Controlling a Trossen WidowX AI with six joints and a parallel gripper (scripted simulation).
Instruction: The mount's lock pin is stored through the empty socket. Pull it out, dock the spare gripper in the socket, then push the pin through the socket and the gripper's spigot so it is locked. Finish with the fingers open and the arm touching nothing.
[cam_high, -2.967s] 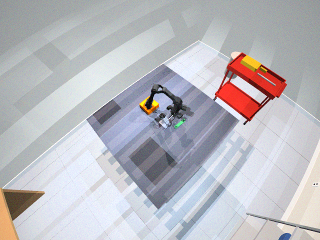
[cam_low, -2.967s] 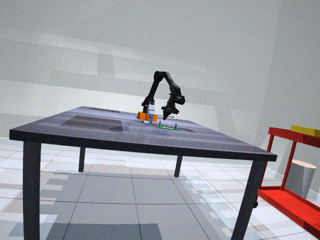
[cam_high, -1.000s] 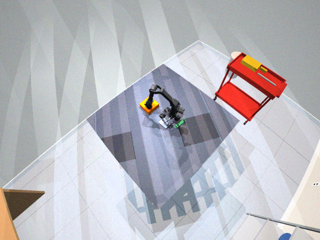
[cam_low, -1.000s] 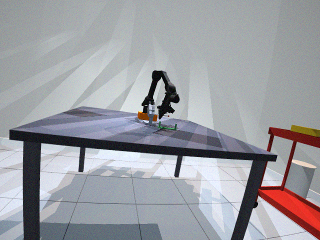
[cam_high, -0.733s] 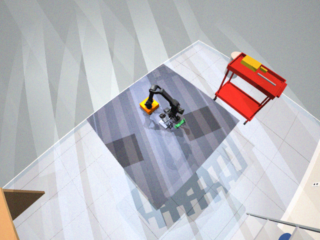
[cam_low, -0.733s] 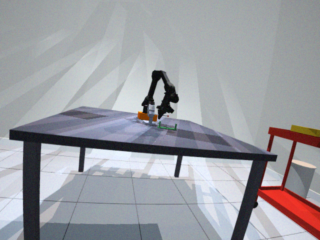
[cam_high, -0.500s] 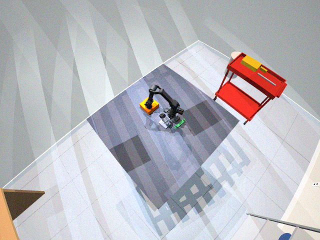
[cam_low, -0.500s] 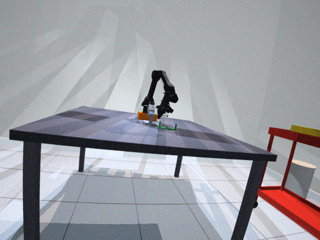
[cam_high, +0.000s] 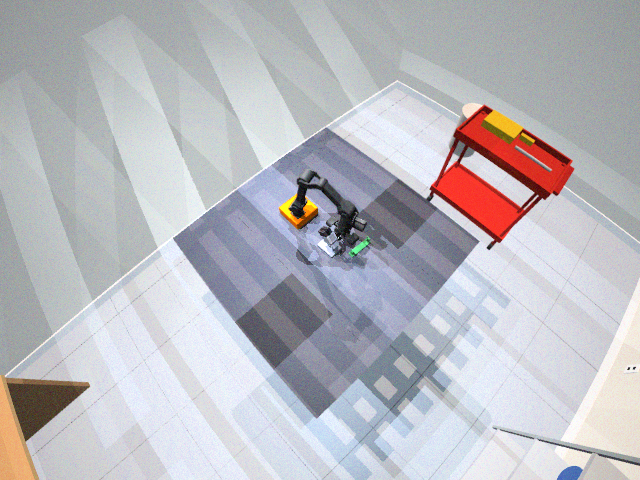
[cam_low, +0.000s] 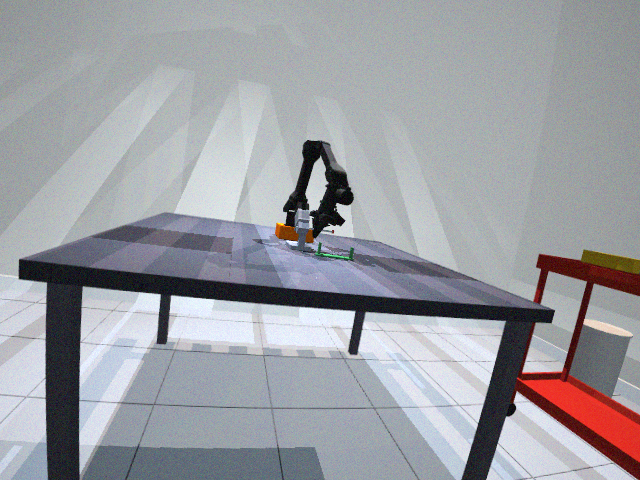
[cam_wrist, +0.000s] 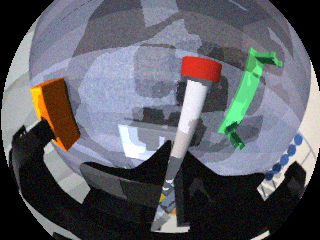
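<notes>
My gripper (cam_high: 339, 235) (cam_low: 316, 234) (cam_wrist: 171, 144) is shut on the lock pin (cam_wrist: 192, 107), across its pale shaft. The pin's red head shows in the wrist view, and its far end runs down between the fingers; in the exterior view the red head sticks out right of the fingers. The fingers are just right of the light grey mount (cam_high: 325, 247) (cam_low: 302, 221) (cam_wrist: 132, 143). I cannot tell whether the pin's tip touches or enters the socket. A small black body that looks like the spare gripper (cam_high: 324, 230) sits at the mount, apparently docked; its spigot is hidden.
An empty green cradle (cam_high: 360, 246) (cam_low: 336, 255) (cam_wrist: 242, 100) lies right of the mount. The arm's orange base block (cam_high: 298, 215) (cam_low: 282, 231) (cam_wrist: 61, 116) is behind the mount. A red trolley (cam_high: 475, 201) (cam_low: 584, 403) stands beyond the table (cam_high: 289, 351) (cam_low: 289, 296).
</notes>
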